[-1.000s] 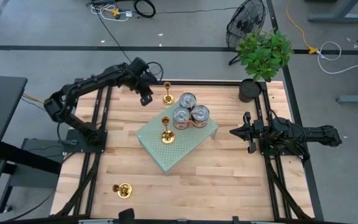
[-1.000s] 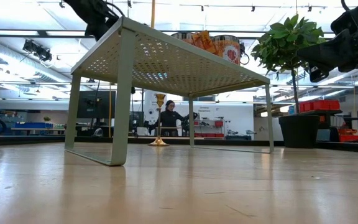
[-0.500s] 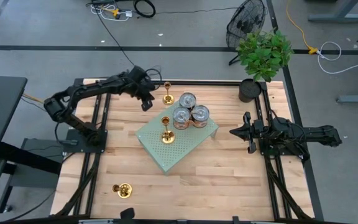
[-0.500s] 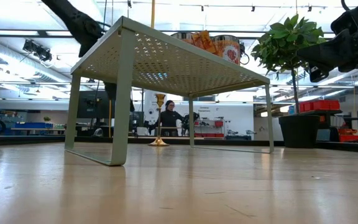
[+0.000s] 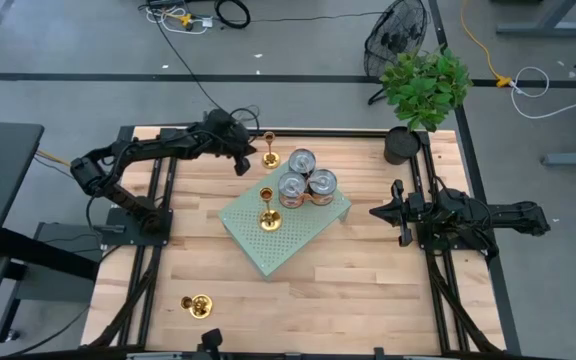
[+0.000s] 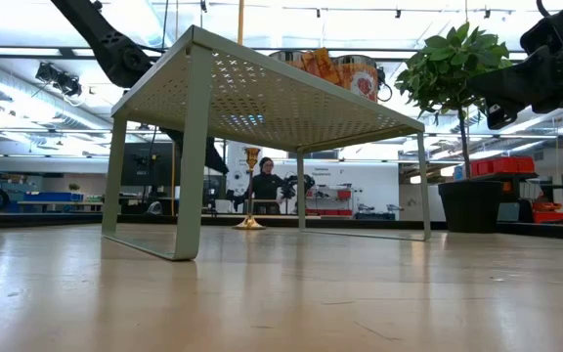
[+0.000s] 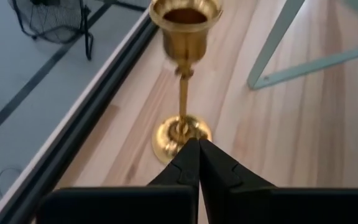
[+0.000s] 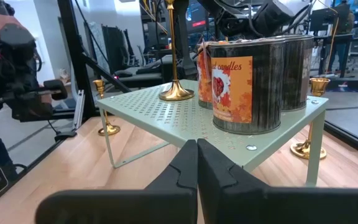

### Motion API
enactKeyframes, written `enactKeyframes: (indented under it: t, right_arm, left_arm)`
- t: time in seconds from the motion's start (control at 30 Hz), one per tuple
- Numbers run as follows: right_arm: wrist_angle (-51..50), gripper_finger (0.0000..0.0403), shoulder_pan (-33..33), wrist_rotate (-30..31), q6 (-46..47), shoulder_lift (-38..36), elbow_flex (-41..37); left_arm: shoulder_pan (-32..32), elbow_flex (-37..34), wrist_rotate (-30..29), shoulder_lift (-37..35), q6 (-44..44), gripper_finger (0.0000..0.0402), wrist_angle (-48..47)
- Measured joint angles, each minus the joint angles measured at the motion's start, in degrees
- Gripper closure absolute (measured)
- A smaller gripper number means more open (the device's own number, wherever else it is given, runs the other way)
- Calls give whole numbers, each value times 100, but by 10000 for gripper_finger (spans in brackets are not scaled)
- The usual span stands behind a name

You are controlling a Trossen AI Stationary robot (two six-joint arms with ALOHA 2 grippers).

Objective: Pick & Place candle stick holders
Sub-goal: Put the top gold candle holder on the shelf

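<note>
- Work surface: a light wooden table [image 5: 348,280] on a grey floor, with a potted plant [image 5: 423,90] at its far right corner and a floor fan [image 5: 393,40] beyond the far edge.
- Centre fixture: a pale green perforated shelf [image 5: 298,240] stands on thin legs at mid-table. Three labelled tin cans [image 5: 303,180] are grouped on its far end.
- Candle stick holder, on shelf [image 5: 266,210]: upright on the shelf top, just beside the cans.
- Candle stick holder, far edge [image 5: 269,150]: upright on the table near its far edge, off the shelf.
- Candle stick holder, near left [image 5: 197,304]: upright on the table, well apart from the shelf.
- Left gripper [image 5: 241,160]: fingers pressed together, holding nothing. It is positioned just beside the far-edge holder; in the left wrist view the fingertips point at the holder's round base.
- Right gripper [image 5: 378,212]: fingers together, empty, waiting at the right side of the table and facing the shelf.
- Background: a person is visible in the room behind the table in the low view.
</note>
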Motion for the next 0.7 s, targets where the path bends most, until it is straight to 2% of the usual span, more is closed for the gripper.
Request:
enactKeyframes:
  t: [0.33,0.5,0.7]
  right_arm:
    - [0,400,-2,1,0,0,1]
    - [-1,400,-2,-1,-1,0,0]
    - [-1,400,-2,-2,0,0,1]
  left_arm:
    - [-7,0,-72,2,-118,330,160]
    - [-7,0,-80,7,-169,267,153]
    - [-17,0,-144,302,-637,184,213]
